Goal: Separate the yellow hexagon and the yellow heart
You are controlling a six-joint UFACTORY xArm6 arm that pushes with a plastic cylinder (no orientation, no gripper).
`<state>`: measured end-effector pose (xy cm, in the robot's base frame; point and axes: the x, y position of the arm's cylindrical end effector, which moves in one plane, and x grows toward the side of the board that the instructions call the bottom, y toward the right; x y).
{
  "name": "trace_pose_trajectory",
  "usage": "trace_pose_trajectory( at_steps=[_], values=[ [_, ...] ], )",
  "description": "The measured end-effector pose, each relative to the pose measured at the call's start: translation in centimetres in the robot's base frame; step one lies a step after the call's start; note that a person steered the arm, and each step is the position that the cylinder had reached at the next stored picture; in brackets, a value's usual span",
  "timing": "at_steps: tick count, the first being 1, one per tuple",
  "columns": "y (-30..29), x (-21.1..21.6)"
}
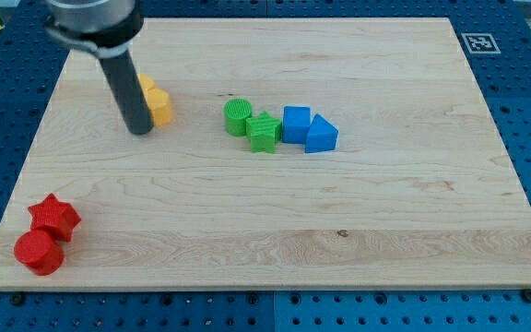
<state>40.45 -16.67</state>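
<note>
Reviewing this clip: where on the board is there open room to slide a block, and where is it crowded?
Open: the whole right side beyond the blue blocks, and the wide bottom middle between those, the green blocks and the red pair. Crowded: the top left, where my tip stands against the yellow blocks.

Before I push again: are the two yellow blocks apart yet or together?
Cannot tell. My tip stands at the left of the yellow blocks, and the rod hides part of them; no gap shows.
</note>
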Motion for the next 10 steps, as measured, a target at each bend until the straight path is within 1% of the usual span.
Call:
trace_pose_trajectory(
  at_steps=[1, 2, 3, 4, 6, 7, 8, 9, 10],
  values=[
    [-0.1, -0.2],
    [-0.2, 1.8],
    [0.9, 3.3],
    [6.3, 1.8],
    [4.7, 0.6],
    [2.6, -1.8],
    [1.8, -5.8],
    [0.9, -8.8],
    [0.3, -10.1]
  ],
)
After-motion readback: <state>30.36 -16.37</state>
